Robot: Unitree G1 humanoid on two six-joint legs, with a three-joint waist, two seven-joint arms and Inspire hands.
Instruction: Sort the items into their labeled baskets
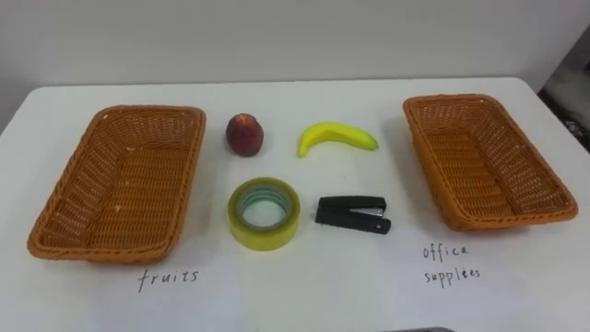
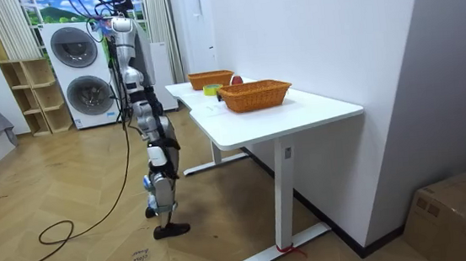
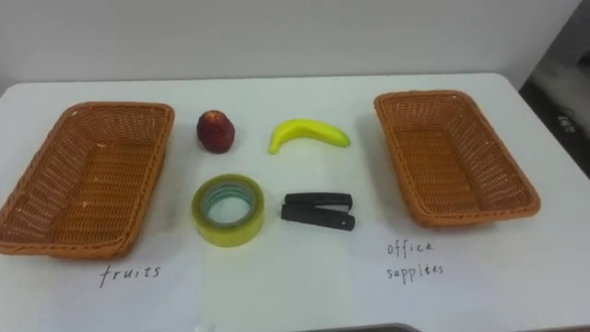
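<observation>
Orange-brown wicker first: seeing the left basket (image 1: 152,112) lying empty on the white table (image 1: 295,295), well to the left of the yellow tape roll (image 1: 265,238), and noting a handwritten label (image 1: 169,276) below the basket's near rim, down-left of the roll. Finding the reddish peach (image 1: 244,135) sitting just beyond the roll, apart from it. Spotting the banana (image 1: 336,137) lying up and to the right of the roll, with the black stapler (image 1: 351,212) resting just beside the roll on its right, not touching. Seeing the right basket (image 1: 458,98) lying empty well to the right of the roll, above a second handwritten label (image 1: 450,263). Standing at the table's long edge in the room view. Not managing to tell the state of either hand.
</observation>
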